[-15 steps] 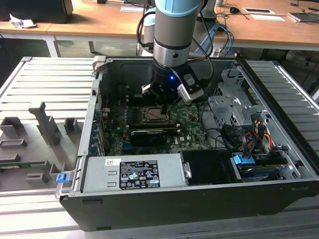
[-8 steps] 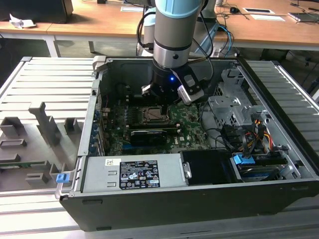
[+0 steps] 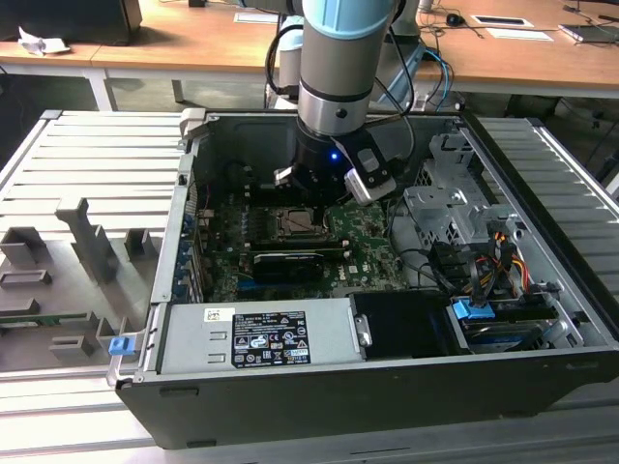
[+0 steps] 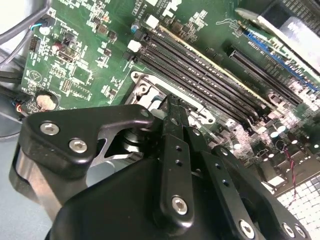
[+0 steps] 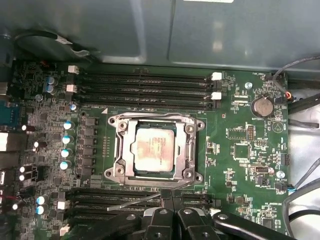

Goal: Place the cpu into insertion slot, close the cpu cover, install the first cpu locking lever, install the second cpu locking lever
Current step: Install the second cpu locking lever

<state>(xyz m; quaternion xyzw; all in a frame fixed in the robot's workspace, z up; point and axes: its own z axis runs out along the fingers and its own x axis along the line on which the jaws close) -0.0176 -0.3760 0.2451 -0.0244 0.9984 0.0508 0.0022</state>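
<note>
Gripper (image 5: pixel 167 197) at the bottom centre of the first wrist view, fingers pressed together, nothing seen between them; tips sit at the near rim of the insertion slot (image 5: pixel 118 150). A thin metal lever (image 5: pixel 134 203) lies just beside the tips. Beyond, the cpu (image 5: pixel 154 148) rests in the slot, framed by the cpu cover (image 5: pixel 187 150) lying flat over it. Farther up, black memory slots (image 5: pixel 145 90) run across the green board (image 5: pixel 240 150). Exterior view: arm (image 3: pixel 334 68) hangs over the open computer case (image 3: pixel 542 362), with the socket at frame centre.
</note>
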